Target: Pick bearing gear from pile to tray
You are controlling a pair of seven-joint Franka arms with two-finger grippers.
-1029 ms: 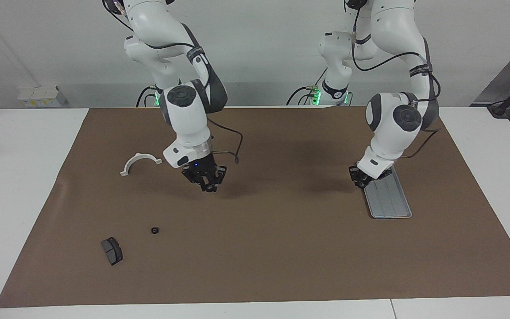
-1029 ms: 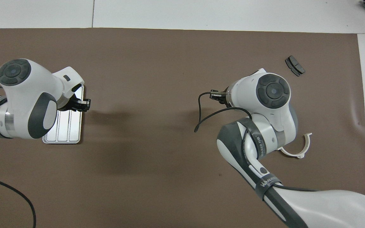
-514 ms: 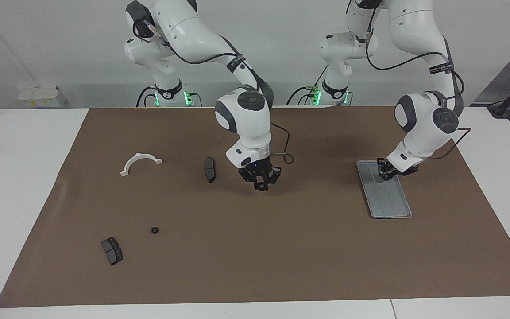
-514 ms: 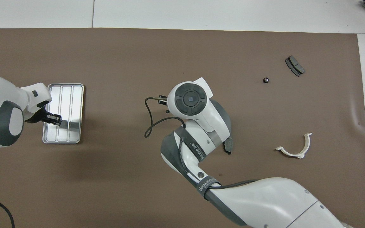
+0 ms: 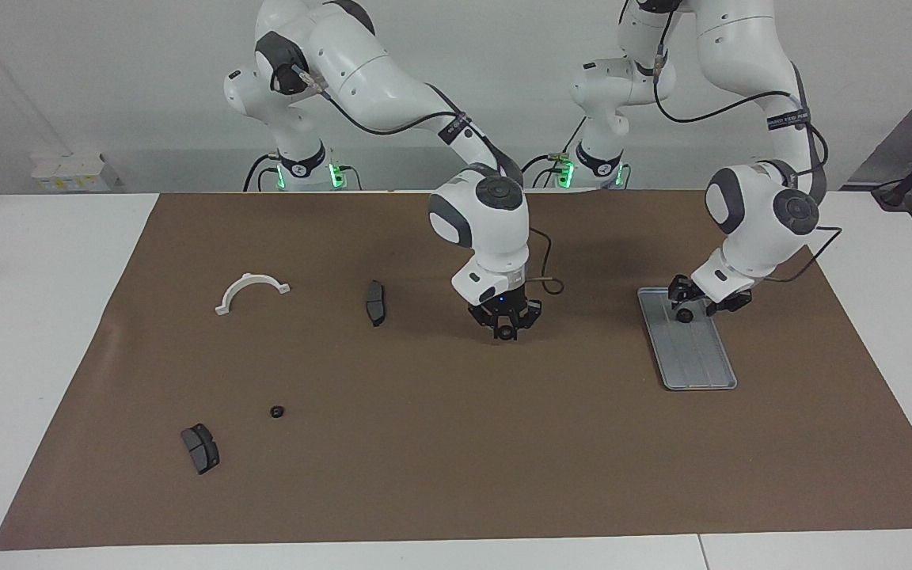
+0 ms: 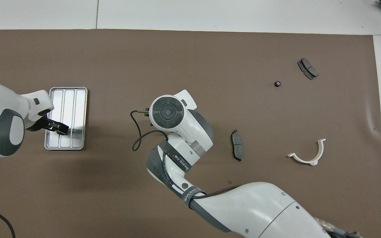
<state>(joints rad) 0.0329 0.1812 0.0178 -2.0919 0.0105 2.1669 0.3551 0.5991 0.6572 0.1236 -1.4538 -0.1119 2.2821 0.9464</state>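
The silver-grey tray (image 5: 697,360) (image 6: 68,99) lies at the left arm's end of the mat. My left gripper (image 5: 684,307) (image 6: 60,128) hangs low over the tray's end nearer the robots, open. A small black bearing gear (image 5: 685,315) sits at its fingertips on the tray. My right gripper (image 5: 506,331) is over the middle of the mat, shut on a small dark round gear; the overhead view hides it under the wrist. Another gear (image 5: 275,412) (image 6: 277,84) lies on the mat in the pile at the right arm's end.
A white half-ring (image 5: 250,291) (image 6: 309,155) and a dark brake pad (image 5: 375,302) (image 6: 237,149) lie nearer the robots than the loose gear. A second brake pad (image 5: 200,447) (image 6: 307,68) lies farther out. The brown mat (image 5: 456,475) covers the table.
My right arm swung from the pile to the mat's middle, uncovering a brake pad. My left gripper moved from the tray's side to over it and opened; a gear now shows beneath it.
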